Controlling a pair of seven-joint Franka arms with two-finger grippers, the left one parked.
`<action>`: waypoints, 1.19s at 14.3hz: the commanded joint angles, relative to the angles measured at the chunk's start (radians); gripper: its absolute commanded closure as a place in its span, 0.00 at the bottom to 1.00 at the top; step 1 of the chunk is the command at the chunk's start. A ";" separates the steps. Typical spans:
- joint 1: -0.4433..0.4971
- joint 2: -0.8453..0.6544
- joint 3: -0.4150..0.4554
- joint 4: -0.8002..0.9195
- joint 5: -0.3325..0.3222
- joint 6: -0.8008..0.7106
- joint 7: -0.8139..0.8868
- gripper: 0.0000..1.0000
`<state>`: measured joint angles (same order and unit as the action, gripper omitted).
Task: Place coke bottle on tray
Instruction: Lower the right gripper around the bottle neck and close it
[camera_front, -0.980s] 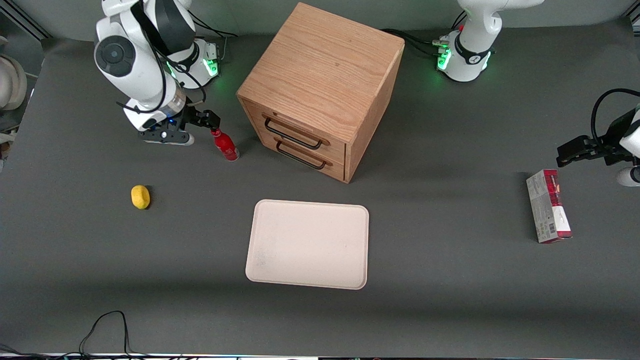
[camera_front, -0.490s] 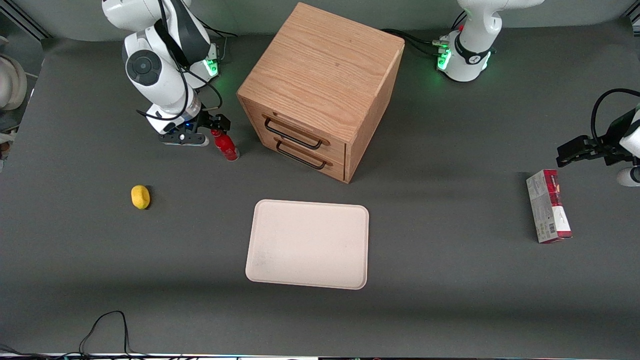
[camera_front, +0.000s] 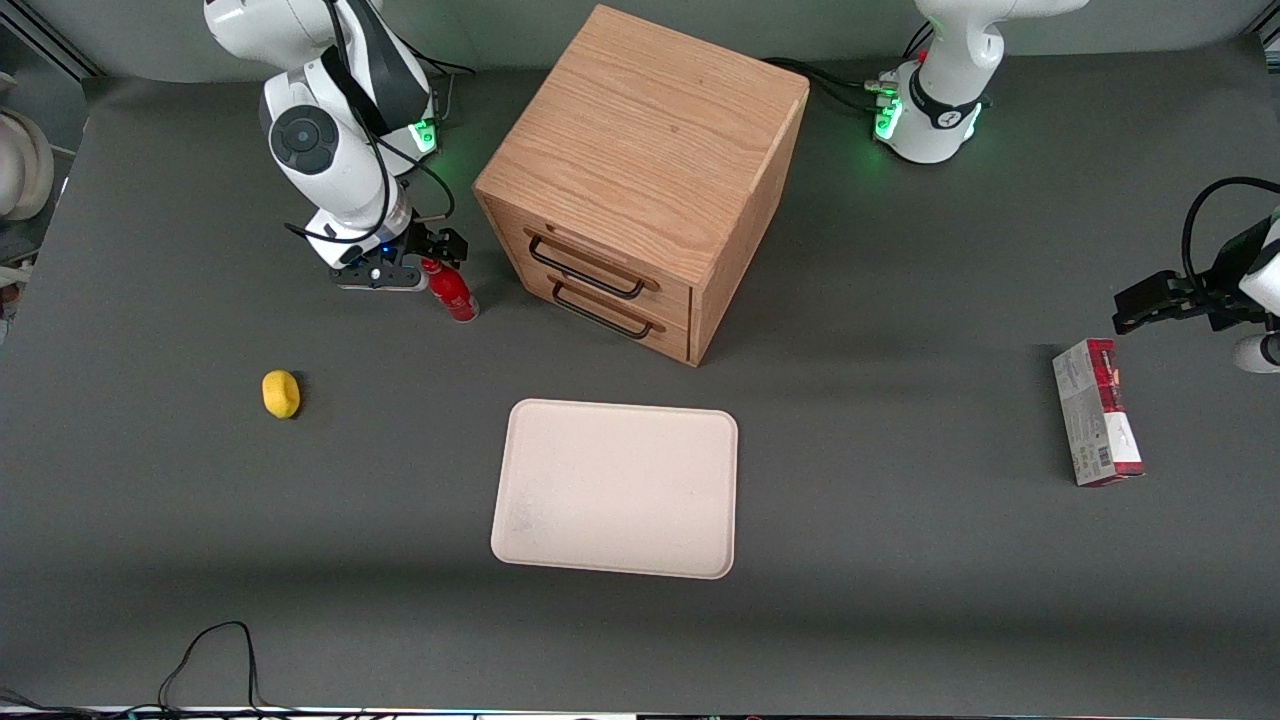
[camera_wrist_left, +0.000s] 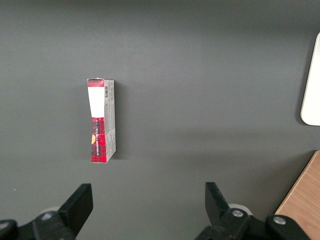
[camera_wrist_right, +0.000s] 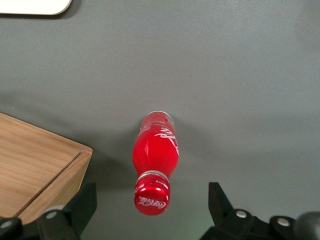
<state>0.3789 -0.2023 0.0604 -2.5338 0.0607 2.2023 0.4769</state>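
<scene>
The coke bottle (camera_front: 452, 292) stands upright on the dark table beside the wooden cabinet, red with a red cap and white lettering. My gripper (camera_front: 432, 256) hangs open just above it, right at the cap. In the right wrist view the bottle (camera_wrist_right: 154, 152) is seen from above, and its cap lies between the two spread black fingers (camera_wrist_right: 82, 205) of the gripper (camera_wrist_right: 151, 201) without touching either. The cream-white tray (camera_front: 615, 487) lies flat nearer the front camera than the cabinet, with nothing on it. One rounded corner of the tray (camera_wrist_right: 35, 6) shows in the right wrist view.
The wooden drawer cabinet (camera_front: 640, 180) with two black handles stands close beside the bottle; its corner (camera_wrist_right: 35, 165) shows near one finger. A yellow lemon (camera_front: 281, 393) lies toward the working arm's end. A red-and-grey carton (camera_front: 1097, 410) lies toward the parked arm's end.
My arm has moved toward the cabinet and the bottle; the open gripper, which hung beside the cap a second ago, now sits over it. The bottle has not moved.
</scene>
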 joint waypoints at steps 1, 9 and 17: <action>0.014 0.015 -0.013 -0.005 0.004 0.023 -0.021 0.07; 0.014 0.037 -0.013 -0.003 0.002 0.027 -0.021 1.00; 0.002 0.040 -0.028 0.217 0.002 -0.215 -0.021 1.00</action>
<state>0.3796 -0.1769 0.0546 -2.4618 0.0602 2.1281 0.4760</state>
